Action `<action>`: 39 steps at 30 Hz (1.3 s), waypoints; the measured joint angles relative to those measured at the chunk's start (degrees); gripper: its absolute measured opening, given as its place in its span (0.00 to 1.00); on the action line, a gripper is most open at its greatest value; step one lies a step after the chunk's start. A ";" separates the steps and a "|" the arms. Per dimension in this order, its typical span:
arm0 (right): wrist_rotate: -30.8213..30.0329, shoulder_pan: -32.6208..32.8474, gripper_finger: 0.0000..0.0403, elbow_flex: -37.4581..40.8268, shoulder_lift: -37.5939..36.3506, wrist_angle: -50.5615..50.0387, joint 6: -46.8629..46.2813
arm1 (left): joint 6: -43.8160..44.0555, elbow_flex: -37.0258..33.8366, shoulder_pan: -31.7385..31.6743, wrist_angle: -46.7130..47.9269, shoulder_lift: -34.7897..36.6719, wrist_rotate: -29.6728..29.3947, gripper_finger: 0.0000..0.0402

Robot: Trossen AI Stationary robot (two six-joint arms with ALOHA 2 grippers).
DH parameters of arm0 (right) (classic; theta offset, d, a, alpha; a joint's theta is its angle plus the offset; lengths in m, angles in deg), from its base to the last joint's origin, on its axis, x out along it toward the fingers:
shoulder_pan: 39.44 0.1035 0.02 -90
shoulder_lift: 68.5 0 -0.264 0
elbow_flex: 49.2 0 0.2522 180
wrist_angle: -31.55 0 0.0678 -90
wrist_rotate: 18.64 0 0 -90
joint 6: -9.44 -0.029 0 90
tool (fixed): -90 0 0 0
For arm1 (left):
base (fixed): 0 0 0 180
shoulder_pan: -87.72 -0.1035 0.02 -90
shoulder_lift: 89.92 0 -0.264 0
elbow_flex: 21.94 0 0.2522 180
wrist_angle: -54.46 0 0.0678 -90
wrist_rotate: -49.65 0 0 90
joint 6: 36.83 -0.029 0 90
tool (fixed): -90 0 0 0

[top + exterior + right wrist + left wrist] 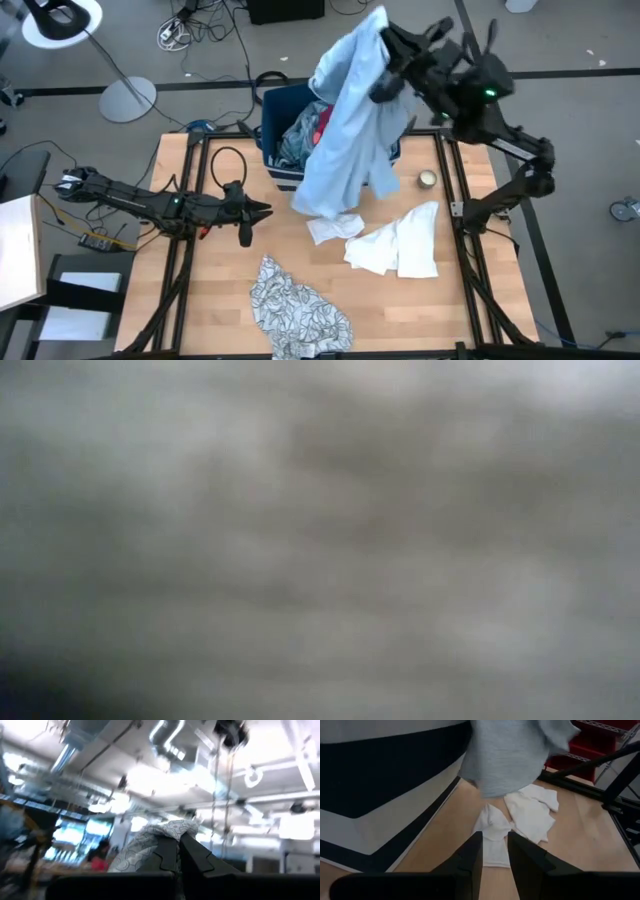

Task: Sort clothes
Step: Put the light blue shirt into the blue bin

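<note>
At left centre the left gripper [262,210] hovers low over the table [210,300], fingers slightly apart, empty. A leaf-print garment [298,310] lies bottom centre; white garments [395,245] sit mid-frame. At upper right the right gripper [385,55] is clamped on a pale blue shirt [345,130] hanging over the bin [275,105]. The shirt looks light and limp; a bunched fold should give the firmest hold.
</note>
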 joint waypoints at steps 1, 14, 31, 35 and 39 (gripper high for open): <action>1.43 -1.63 0.01 0.00 0.98 1.72 -0.02 | 0.00 0.00 0.00 -0.03 0.00 -0.02 0.24; 19.57 -13.32 0.01 -26.83 24.63 0.18 -24.51 | 0.00 0.00 0.00 -0.06 -0.02 -0.17 0.24; 26.96 -16.65 0.01 -29.55 25.40 -70.32 -30.05 | 1.68 0.00 0.00 2.83 -0.09 -0.24 0.24; 28.55 -14.08 0.01 -29.11 31.53 -73.15 -30.11 | 1.69 0.00 0.00 2.41 -0.09 -0.26 0.24; 28.93 -13.14 0.01 -29.09 38.97 -73.21 -31.88 | 2.97 -0.01 0.00 2.14 -0.08 -0.31 0.24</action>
